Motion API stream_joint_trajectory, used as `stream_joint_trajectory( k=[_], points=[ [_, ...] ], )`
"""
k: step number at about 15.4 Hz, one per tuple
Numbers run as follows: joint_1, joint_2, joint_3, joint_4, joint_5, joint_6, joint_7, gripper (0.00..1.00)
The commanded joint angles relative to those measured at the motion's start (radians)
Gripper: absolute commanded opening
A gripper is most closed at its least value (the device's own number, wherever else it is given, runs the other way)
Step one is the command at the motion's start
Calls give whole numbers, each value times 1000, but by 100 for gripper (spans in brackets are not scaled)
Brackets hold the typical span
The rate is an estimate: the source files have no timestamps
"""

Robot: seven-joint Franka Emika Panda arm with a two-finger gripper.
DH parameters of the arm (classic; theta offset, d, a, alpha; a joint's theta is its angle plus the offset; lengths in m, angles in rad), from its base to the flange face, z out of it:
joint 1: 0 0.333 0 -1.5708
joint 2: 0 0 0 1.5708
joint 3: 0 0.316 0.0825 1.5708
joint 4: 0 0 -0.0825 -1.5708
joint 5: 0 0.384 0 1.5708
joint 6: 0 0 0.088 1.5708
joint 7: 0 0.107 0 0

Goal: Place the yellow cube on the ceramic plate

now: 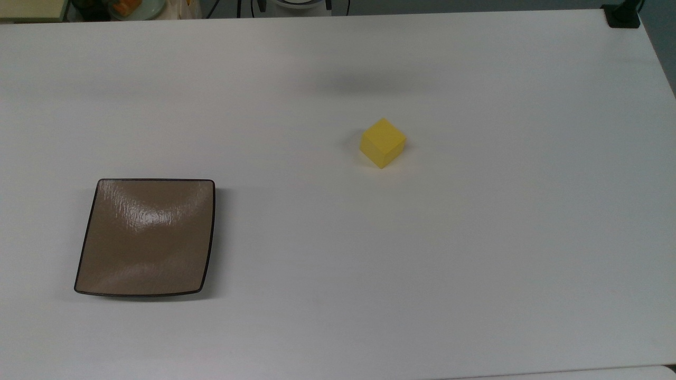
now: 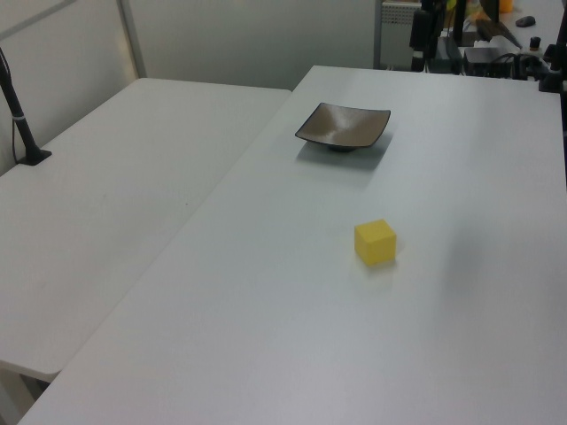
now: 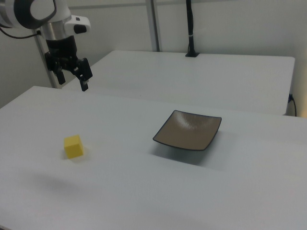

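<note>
Top view, surface: a plain white table [image 1: 475,264] filled almost the whole picture, with a soft grey shadow on it at 12 o'clock from the yellow cube [image 1: 383,142].
Top view, far edge: a black clamp [image 1: 622,16] sat at the table's corner at about 2 o'clock, and some dark cables and clutter lay beyond the edge at 12 o'clock.
Left view, room: a second white table [image 2: 115,212] stood edge to edge with the first one at 9 o'clock, with a black post [image 2: 19,115] on it; pale wall panels closed the room behind.
Right view, room: a black pole [image 3: 191,28] rose from the other table at 12 o'clock, against a light wall.
Cube, place: it rested on the bare table, well apart from the ceramic plate [image 1: 145,237], at about 2 o'clock from the plate in the top view.
Cube, facing: it was turned so that one vertical edge pointed to 6 o'clock in the top view; its sides looked equal, so no long axis could be told.
Plate: square, glossy brown with a thin dark rim, lying flat and with nothing on it.
Gripper [image 3: 72,78]: in the right view it hung in the air at about 12 o'clock from the cube, touching nothing.
Fingers [image 3: 84,84]: apart, pointing down, with nothing between them.
</note>
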Motion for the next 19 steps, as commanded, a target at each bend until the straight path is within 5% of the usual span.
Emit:
stream_joint_trajectory(
  k=[1, 12, 19],
  points=[
    [-1, -4, 4, -14, 22, 5, 5, 100],
    [4, 6, 37, -16, 15, 7, -32, 100],
    [2, 55, 115, -8, 1, 7, -518, 100]
  ],
)
